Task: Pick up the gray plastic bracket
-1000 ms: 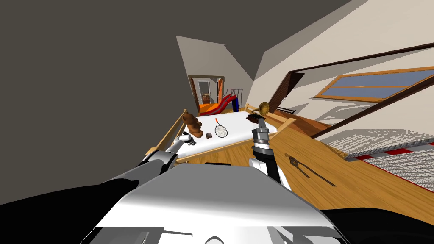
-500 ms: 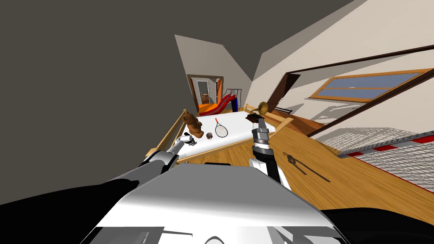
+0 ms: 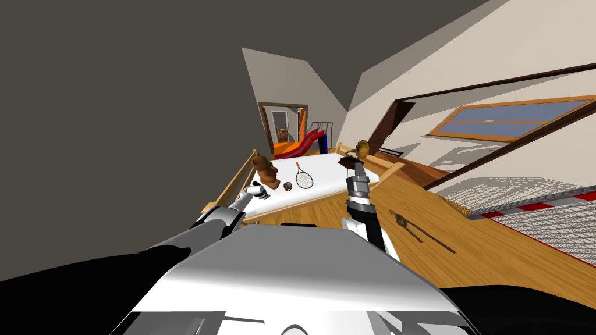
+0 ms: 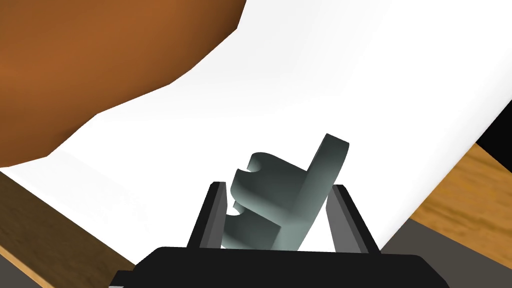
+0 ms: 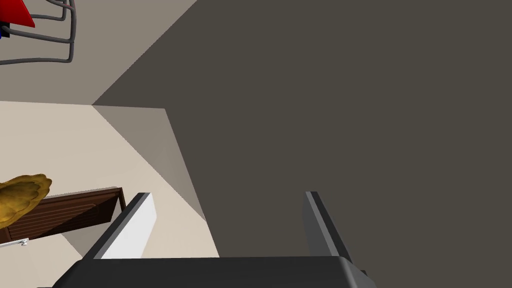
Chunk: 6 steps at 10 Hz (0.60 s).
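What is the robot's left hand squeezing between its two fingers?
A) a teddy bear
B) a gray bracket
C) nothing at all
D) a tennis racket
B: in the left wrist view the gray bracket sits between the two fingers of the left gripper, which press its sides.

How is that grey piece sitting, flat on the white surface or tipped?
Tipped. The grey bracket leans aslant between the left arm's jaws, which press its sides. Whether it touches the white surface, I cannot tell.
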Available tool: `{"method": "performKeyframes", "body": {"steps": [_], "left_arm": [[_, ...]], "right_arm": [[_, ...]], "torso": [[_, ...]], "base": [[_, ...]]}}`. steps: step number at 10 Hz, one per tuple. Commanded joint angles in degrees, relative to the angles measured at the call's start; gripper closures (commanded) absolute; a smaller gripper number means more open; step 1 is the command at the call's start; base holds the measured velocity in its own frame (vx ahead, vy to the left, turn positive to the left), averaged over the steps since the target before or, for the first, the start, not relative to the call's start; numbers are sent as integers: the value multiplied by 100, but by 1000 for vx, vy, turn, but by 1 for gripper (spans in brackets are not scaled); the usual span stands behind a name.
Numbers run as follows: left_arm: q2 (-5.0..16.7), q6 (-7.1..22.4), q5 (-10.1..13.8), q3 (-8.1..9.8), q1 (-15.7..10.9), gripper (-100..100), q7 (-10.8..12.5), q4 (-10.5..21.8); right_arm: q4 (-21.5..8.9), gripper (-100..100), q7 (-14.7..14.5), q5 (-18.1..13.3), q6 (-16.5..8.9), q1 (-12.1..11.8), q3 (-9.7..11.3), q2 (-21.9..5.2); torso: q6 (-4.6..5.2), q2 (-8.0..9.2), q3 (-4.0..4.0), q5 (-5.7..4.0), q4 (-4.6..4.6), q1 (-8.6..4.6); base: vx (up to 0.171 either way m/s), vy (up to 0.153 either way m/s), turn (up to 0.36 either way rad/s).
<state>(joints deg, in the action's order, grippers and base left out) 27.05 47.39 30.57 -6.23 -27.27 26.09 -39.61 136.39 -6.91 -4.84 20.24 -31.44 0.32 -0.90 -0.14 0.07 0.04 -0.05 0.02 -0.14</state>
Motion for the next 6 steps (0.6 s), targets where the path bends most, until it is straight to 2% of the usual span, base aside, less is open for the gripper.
{"method": "performKeyframes", "body": {"steps": [1,2,4,5,6], "left_arm": [[76,84,89,84,-22,100,-212,-5],[129,155,154,154,-43,100,-379,-21],[182,226,219,223,-64,100,-546,-37],[164,185,209,203,-84,100,-499,25],[165,189,214,208,-89,0,-522,31]], "right_arm": [[0,0,0,0,0,0,0,0],[0,0,0,0,0,0,0,0],[0,0,0,0,0,0,1,0],[0,0,0,0,0,0,0,0],[0,0,0,0,0,1,0,0]], "torso": [[0,0,0,0,0,0],[3,-1,0,-2,0,-12],[8,-3,-2,-4,0,-20],[10,-4,-1,-3,1,-13],[12,-3,-1,0,1,0]], "base": [[1,-89,129],[13,-101,106],[7,-78,71],[3,-26,11],[0,-6,-1]]}}
